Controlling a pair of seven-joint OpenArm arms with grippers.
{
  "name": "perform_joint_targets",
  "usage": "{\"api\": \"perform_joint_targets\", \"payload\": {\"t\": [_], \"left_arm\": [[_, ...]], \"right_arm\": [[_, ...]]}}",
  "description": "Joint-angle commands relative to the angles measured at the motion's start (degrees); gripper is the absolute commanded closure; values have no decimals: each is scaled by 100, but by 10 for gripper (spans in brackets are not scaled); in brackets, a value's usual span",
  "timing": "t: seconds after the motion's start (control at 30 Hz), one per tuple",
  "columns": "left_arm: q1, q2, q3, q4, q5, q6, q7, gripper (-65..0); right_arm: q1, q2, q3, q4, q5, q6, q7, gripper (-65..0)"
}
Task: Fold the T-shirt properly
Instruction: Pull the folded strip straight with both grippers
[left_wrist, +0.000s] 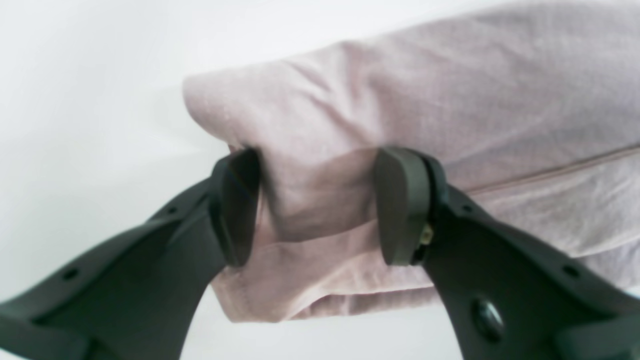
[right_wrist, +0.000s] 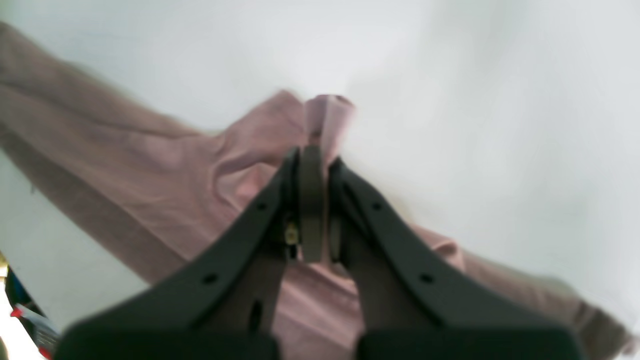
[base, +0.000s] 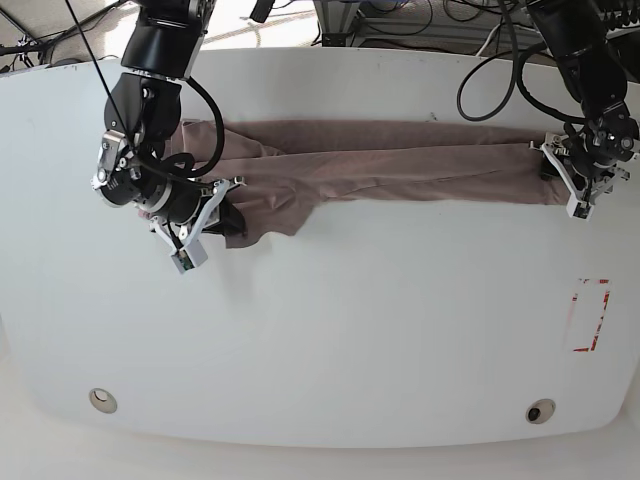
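Base view: the T-shirt (base: 400, 170) lies across the upper half of the white table (base: 330, 330) as a long, narrow band running from the left of the frame to the right, apparently already folded lengthwise; the crosswise folds that would bring it to a compact rectangle appear still to be made, so the task is judged roughly midway. The band is tidy at its right end and bunched and wrinkled at its left. Right arm (left of the base view): it descends from the upper left corner and bends over the bunched end; the right gripper (right_wrist: 315, 150) has its jaws together, clamped on a pinched tuft of cloth that stands up above the fingertips in the right wrist view. Left arm (right of the base view): it reaches down from the upper right corner to the band's right end; in the left wrist view the left gripper (left_wrist: 317, 205) has its jaws apart, straddling the rounded folded edge of the cloth, with both pads beside the fabric and no squeeze visible. A red-outlined marking (base: 590, 315) sits at the table's right edge, well apart from the garment.
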Motion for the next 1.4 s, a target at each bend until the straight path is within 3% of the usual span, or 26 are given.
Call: {"api": "perform_joint_targets", "payload": {"t": [0.0, 0.27, 0.63, 0.73, 0.87, 0.93, 1.17, 1.27, 1.37], "left_arm": [[14, -57, -5, 24, 132, -10, 178, -344], [14, -84, -5, -574, 132, -10, 152, -344], [120, -93, -22, -592, 123, -10, 152, -344], [137, -128, -14, -583, 97, -10, 152, -344], [137, -128, -22, -583, 97, -10, 160, -344], [129, -128, -22, -583, 97, -10, 160, -344], [120, -101, -31, -161, 79, -10, 169, -344], [120, -40, -31, 147, 79, -10, 178, -344], [120, 22, -119, 340, 79, -10, 178, -344]], "right_arm": [[-349, 59, 441, 718, 588, -1, -348, 0], [-1475, 331, 687, 1474, 1485, -1, -348, 0], [-2046, 367, 907, 1738, 1459, -1, -313, -5], [-1993, 455, 1144, 1448, 1406, -1, -208, -87], [-1897, 490, 1593, 1272, 922, -1, -93, -309], [-1870, 481, 1900, 1307, 747, -1, -102, -379], [-2090, 437, 2024, 1896, 1415, -1, -401, -371], [-2134, 279, 1707, 1861, 1951, -1, -410, -369], [-2081, 147, 1382, 1843, 1889, -1, -410, -330]]}}
